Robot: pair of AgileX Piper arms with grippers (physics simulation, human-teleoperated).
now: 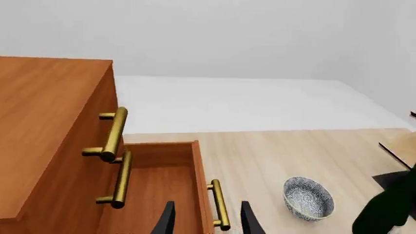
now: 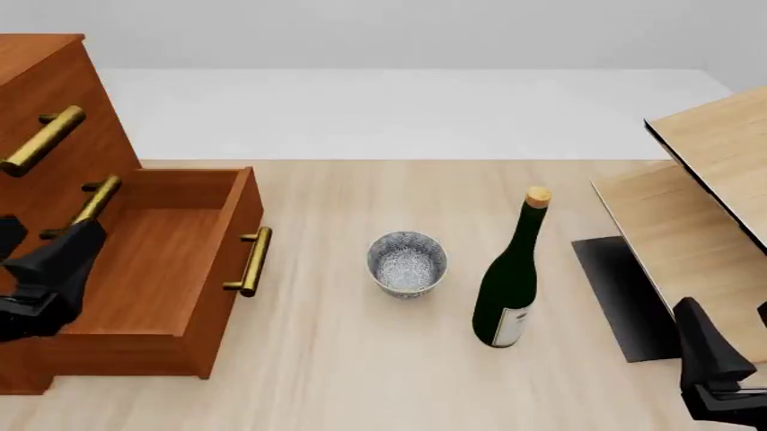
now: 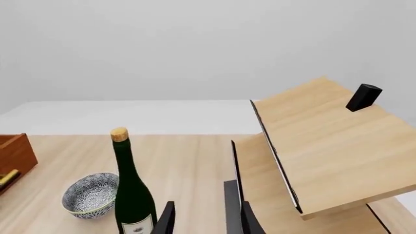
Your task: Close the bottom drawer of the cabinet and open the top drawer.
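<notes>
A pale wood desk point(image 2: 359, 359) runs back to a white floor and a plain grey wall. The cabinet point(image 2: 48, 81) stands at the desk's left edge, cut off by the front view's border so that only part of its face shows. Its bottom drawer point(image 2: 156, 269) is pulled well out over the desk, its hollow bare and its handle facing the bowl point(image 2: 407, 262). The top drawer point(image 2: 36, 135) sits flush in the cabinet, as does the middle drawer point(image 2: 84, 211) beneath it.

The left gripper point(image 1: 206, 222) hangs high over the open bottom drawer, pointing forward along it. In the left wrist view its jaws stand apart, one over the drawer's hollow and one outside its front; they are well above the front panel and handle, though only the tips show. In the front view the left arm is a dark shape half off the frame.

The right gripper point(image 3: 206, 218) rests near the desk's right front corner, jaws apart and holding nothing, aimed between the bottle point(image 2: 512, 274) and the light-wood panels point(image 2: 707, 206). The bottle stands upright just right of the bowl. The panels' far ends are cut off.
</notes>
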